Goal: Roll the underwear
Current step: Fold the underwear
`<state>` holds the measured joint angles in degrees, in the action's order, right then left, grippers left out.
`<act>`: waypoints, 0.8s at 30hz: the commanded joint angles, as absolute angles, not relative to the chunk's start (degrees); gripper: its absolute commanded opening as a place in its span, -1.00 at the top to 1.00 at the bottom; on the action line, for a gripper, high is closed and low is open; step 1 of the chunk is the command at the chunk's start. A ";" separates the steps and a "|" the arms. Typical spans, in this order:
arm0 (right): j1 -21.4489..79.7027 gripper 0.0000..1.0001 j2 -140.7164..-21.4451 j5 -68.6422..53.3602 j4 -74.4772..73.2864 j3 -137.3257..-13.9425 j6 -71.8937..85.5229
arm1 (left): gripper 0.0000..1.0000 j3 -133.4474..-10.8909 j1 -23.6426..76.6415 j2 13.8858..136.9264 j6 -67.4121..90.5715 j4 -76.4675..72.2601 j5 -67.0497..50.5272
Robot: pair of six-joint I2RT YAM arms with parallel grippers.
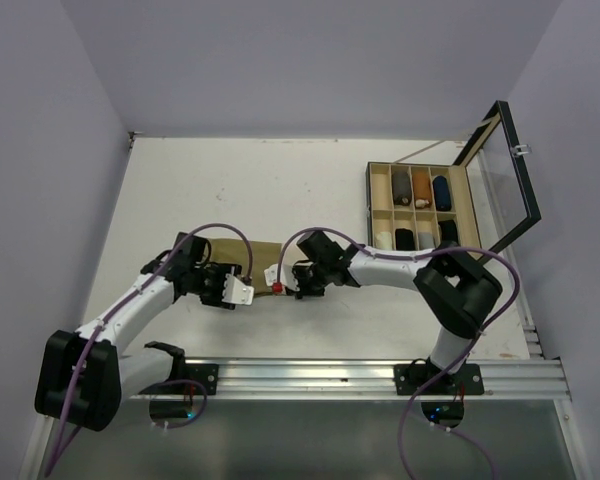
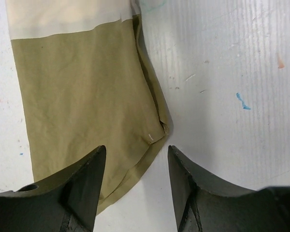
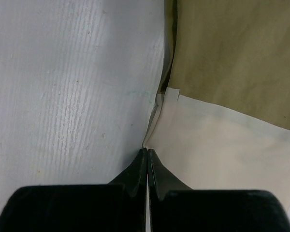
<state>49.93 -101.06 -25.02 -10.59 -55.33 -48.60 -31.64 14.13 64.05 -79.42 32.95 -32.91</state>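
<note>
Count: one olive-tan underwear (image 1: 263,256), one compartment box (image 1: 371,205) (eight cells, two rows of four), two grippers: left gripper (image 1: 242,292), right gripper (image 1: 297,282).

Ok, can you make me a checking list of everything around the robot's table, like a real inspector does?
Surface: white table, with small paint specks and scuffs.
Job's things: one olive-tan underwear lies flat and unrolled between the grippers, with its cream waistband toward the right arm.
Clutter: open box at the far right, rolled cloths in its compartments, glass lid standing up.
Grippers: left gripper open over the leg end; right gripper shut, tips at the waistband's edge.
Cables: purple cables loop over both arms.
Surroundings: plain pale walls; metal rail at the near edge.
</note>
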 commanded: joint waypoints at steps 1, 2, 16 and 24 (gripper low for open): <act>48.96 1.00 -98.88 -26.72 -14.41 -56.69 -44.74 | -0.15 -30.06 16.25 63.19 -80.60 31.65 -36.04; 48.87 1.00 -98.79 -26.81 -14.68 -56.86 -44.48 | -0.14 -30.06 16.69 63.54 -80.42 31.55 -35.60; 47.55 1.00 -99.49 -27.42 -15.56 -58.53 -41.93 | 0.20 -29.00 23.55 69.08 -75.24 25.84 -31.91; 46.23 1.00 -100.37 -28.47 -16.61 -60.12 -40.78 | 0.37 -27.95 24.43 71.63 -75.94 25.40 -29.80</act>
<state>46.59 -100.77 -26.59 -15.90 -57.76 -41.80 -29.12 23.92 70.39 -76.05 27.00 -30.61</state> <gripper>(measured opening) 0.010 0.317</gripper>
